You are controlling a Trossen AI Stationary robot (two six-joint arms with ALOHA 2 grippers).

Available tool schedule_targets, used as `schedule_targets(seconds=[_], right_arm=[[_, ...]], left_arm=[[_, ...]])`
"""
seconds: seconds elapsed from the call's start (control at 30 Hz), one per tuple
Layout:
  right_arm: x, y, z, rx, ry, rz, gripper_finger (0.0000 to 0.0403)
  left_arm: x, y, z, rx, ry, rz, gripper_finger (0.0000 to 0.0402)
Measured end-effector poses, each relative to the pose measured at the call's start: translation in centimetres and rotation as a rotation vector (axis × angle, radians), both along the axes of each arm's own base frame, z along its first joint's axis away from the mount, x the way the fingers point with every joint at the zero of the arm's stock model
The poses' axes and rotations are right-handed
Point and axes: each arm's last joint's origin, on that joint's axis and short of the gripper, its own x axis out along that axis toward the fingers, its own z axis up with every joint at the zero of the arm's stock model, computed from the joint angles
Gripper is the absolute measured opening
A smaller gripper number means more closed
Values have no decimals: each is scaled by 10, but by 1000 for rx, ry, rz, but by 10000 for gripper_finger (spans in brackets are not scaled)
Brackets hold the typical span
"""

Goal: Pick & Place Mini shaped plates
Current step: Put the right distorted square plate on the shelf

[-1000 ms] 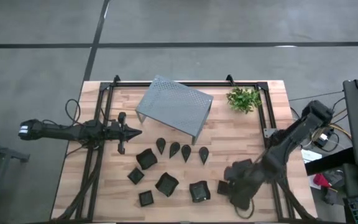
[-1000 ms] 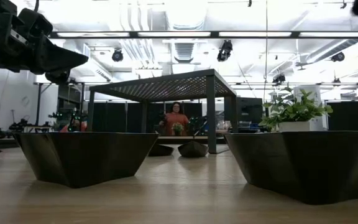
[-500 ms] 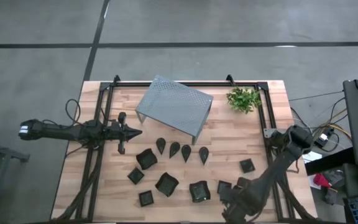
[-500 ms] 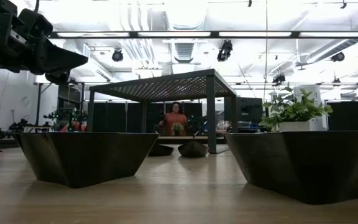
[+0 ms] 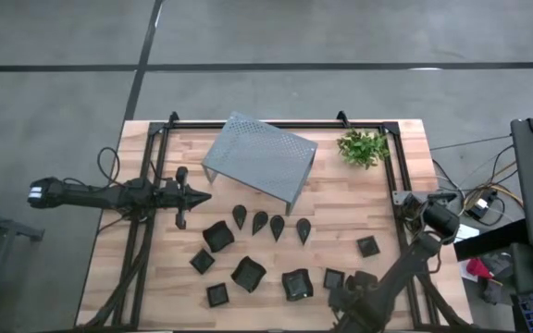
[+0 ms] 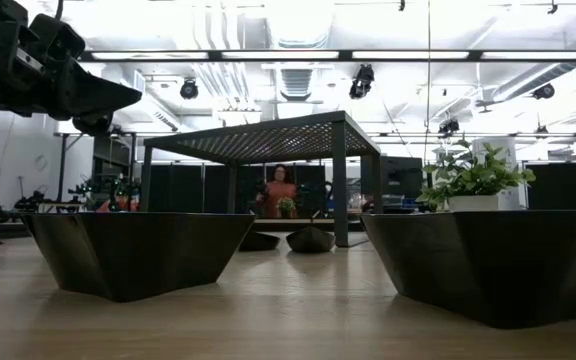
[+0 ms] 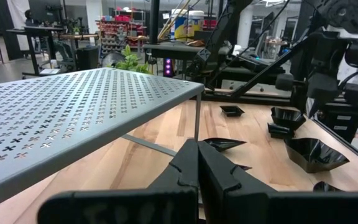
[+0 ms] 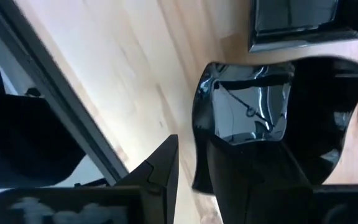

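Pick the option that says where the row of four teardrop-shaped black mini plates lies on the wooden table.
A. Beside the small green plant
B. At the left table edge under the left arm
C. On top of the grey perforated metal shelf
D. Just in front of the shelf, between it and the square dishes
D: in the high view the four teardrop-shaped black mini plates lie on the wood just below the grey perforated metal shelf, with the square black dishes nearer the front edge.

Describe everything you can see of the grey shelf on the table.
The grey shelf is a perforated metal sheet, punched with small cross-shaped holes, standing upright on thin legs at the table's far middle, turned askew to its edges. The green plant sits apart beside it; teardrop plates lie just in front. Nothing rests on it.
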Motion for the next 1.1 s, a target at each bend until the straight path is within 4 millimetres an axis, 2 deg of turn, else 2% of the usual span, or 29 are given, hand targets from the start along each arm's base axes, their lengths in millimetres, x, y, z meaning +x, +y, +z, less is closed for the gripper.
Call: schedule_targets(seconds=[0.3,0.5,0.77,0.9,0.97,1.1], right_arm=[[-1,1,-3,-16,-20,2,89],[-3,-1,-10,-33,-10,6,81],[-4,-2,-15,-42,-2,6,59],[-4,-2,-15,-43,2,-24,34],[-3,-3,-12,-50,6,-34,16],[0,-6,-1,-85,34,-55,9]], left_arm=[[0,0,0,0,1,0,0],[0,0,0,0,1,0,0],[0,0,0,0,1,0,0],[0,0,0,0,1,0,0],[0,0,0,0,2,0,0],[0,0,0,0,2,0,0]])
